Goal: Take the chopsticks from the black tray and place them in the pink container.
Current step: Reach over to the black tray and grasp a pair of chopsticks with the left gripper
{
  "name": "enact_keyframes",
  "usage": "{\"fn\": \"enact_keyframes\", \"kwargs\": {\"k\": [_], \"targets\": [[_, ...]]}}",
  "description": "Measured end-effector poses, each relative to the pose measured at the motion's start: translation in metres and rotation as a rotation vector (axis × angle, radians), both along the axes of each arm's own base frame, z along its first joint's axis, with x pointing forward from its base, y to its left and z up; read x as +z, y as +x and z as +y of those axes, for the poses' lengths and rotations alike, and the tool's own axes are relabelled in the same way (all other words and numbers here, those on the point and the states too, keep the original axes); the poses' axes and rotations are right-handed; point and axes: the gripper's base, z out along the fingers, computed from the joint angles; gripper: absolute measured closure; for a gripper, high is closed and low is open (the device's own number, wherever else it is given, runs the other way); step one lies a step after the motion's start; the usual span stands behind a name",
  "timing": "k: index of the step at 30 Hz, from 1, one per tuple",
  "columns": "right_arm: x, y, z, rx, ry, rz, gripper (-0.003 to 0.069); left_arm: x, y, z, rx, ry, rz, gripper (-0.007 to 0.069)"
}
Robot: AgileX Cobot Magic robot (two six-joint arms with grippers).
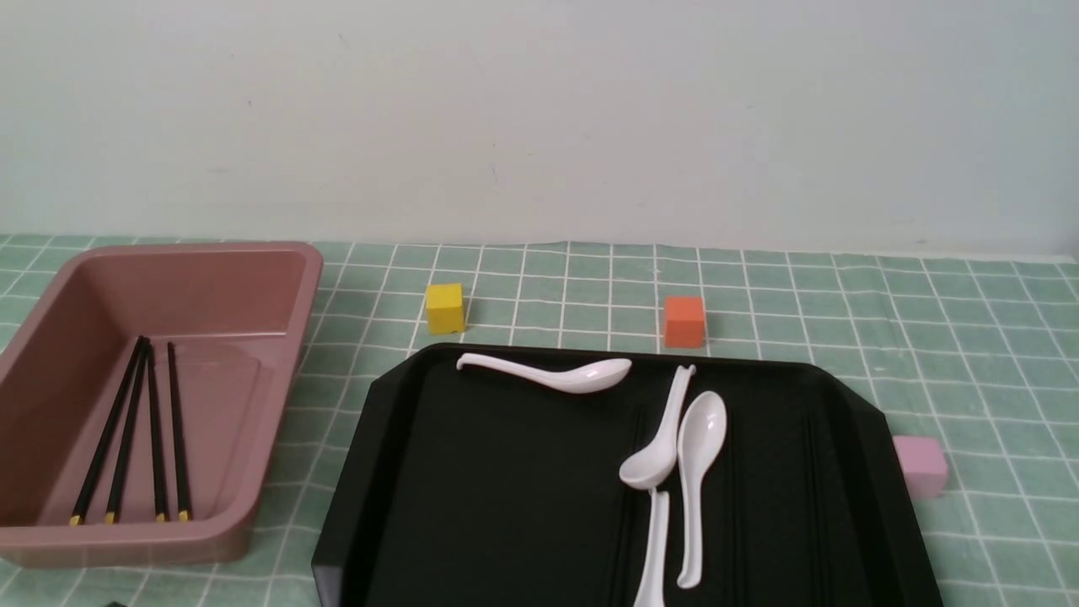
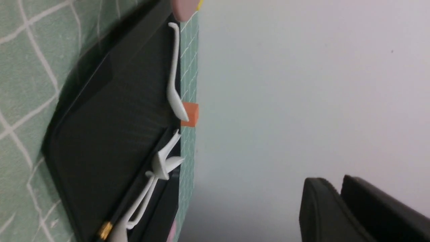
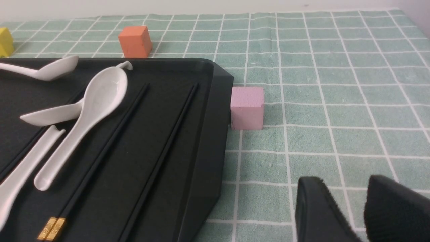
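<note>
The pink container (image 1: 314, 278) stands on the left side of the bench (image 1: 944, 337), which is covered with a green checked cloth. Four chopsticks (image 1: 154, 438) lie inside it, with their gold tips toward the near wall. The black tray (image 1: 506, 506) is just beside the container, to its right. In the right wrist view, more black sticks (image 3: 160, 158) lie on the tray's right part, next to the white spoons (image 1: 698, 455).

A yellow cube (image 1: 444, 308) and an orange cube (image 1: 684, 321) stand behind the tray. A pale pink cube (image 1: 920, 465) is at its right edge.

The left end effector (image 2: 336, 183) holds nothing and its fingers are slightly open. The right end effector (image 3: 346, 183) is over the cloth, right of the tray. It is empty, with a small gap between its fingers.
</note>
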Motion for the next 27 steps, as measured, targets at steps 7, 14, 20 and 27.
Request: {"fn": "enact_keyframes", "kwargs": {"k": [7,14,20,27], "targets": [[0.0,0.0,0.0,0.0,0.0,0.0,0.0419,0.062,-0.008,0.003,0.032,0.234,-0.244,0.0637],[0.0,0.0,0.0,0.0,0.0,0.0,0.0419,0.118,0.021,-0.016,-0.306,0.711,-0.079,0.0637],[0.0,0.0,0.0,0.0,0.0,0.0,0.0419,0.103,0.103,-0.019,-0.786,0.971,0.499,0.0637],[0.0,0.0,0.0,0.0,0.0,0.0,0.0419,0.089,0.149,-0.072,-1.041,0.983,0.528,0.0637]]}}
